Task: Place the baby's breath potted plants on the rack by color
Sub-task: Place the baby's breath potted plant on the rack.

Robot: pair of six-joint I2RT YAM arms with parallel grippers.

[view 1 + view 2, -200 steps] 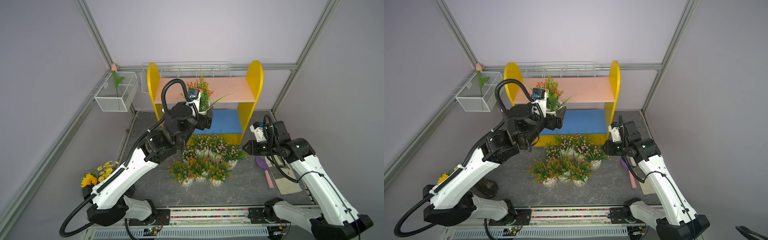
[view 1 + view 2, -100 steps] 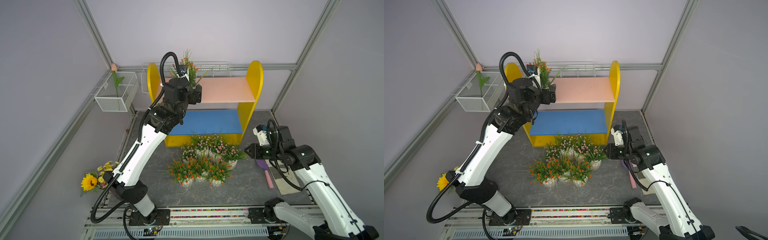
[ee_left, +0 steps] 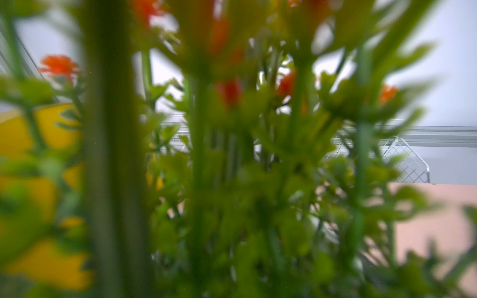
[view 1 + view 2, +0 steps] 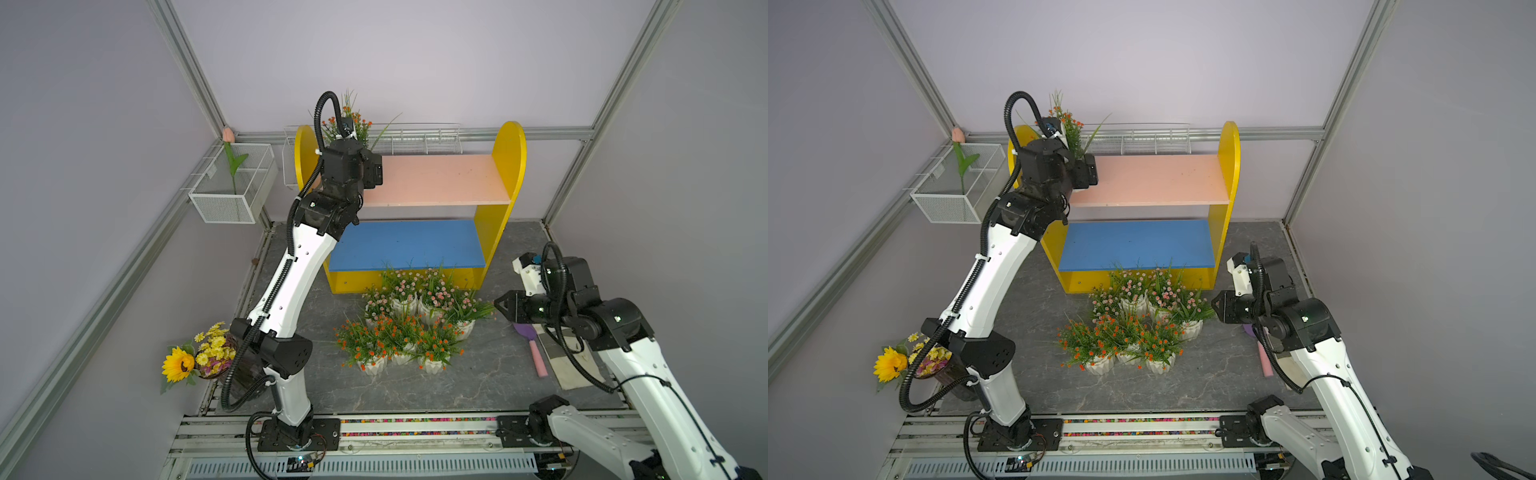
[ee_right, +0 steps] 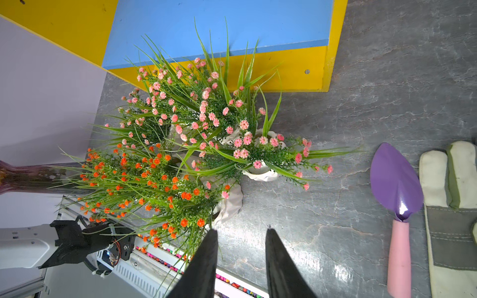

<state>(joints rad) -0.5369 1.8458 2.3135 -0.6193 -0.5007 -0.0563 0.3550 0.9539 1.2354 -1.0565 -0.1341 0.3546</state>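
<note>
We see a robot lab cell: plain lilac wall panels (image 4: 415, 62) in aluminium framing (image 4: 197, 79), with a left arm (image 4: 291, 282) and a right arm (image 4: 648, 374) bolted to a base rail (image 4: 415, 428).

In the last 1 second my left arm (image 4: 291, 286) has carried 1 orange-bloomed baby's breath pot (image 4: 361, 126) from mid-air in front of the rack (image 4: 494, 232) back over the left end of its pink upper board (image 4: 436, 178), while my right gripper (image 4: 500, 307) sank slightly.

Hidden behind the left arm (image 4: 299, 270) at the far left end of the rack (image 4: 509, 166): pot of the orange-bloomed plant (image 4: 361, 128). Blurred up close: its sprigs (image 3: 232, 180). Cropped at frame edge: work glove (image 5: 454, 219).
</note>
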